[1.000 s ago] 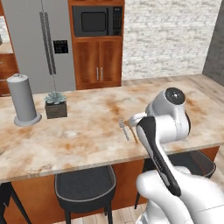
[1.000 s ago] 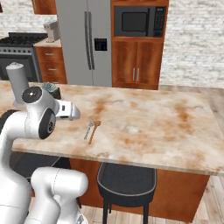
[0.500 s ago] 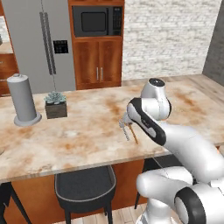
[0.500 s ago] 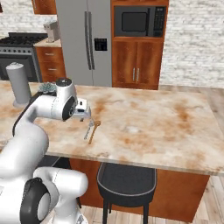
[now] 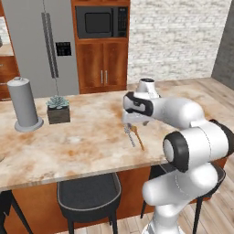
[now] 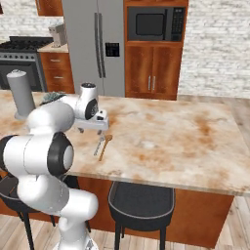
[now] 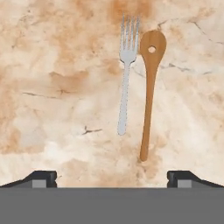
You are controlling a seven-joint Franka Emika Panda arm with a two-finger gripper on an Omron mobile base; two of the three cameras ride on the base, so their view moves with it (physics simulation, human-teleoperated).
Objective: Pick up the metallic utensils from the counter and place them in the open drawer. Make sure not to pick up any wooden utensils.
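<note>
A slim silver fork (image 7: pixel 124 74) lies on the marbled counter (image 7: pixel 52 87), with a tan wooden spoon (image 7: pixel 150 87) close beside it and roughly parallel. My gripper (image 7: pixel 112 177) hangs above them, open and empty, with the handle ends just ahead of its dark fingertips (image 7: pixel 41 177). From the left base camera, the fork (image 5: pixel 129 135) and spoon (image 5: pixel 138 136) lie near the counter's (image 5: pixel 82 137) front edge, just below the gripper (image 5: pixel 131 122). From the right base camera, the gripper (image 6: pixel 96 131) hovers over the fork (image 6: pixel 99 145) and spoon (image 6: pixel 105 146). The open drawer is out of view.
A tall grey cylinder (image 5: pixel 24 105) and a small potted succulent (image 5: pixel 58 109) stand at the counter's left end. Dark stools (image 5: pixel 89 196) (image 6: pixel 141 205) sit under the front edge. A fridge (image 5: pixel 43 45) and wooden cabinets line the back wall.
The arm has swung out from near the base and reached over the counter. The hand now hangs above the fork and spoon. The jaws stayed open; the utensils have not moved.
</note>
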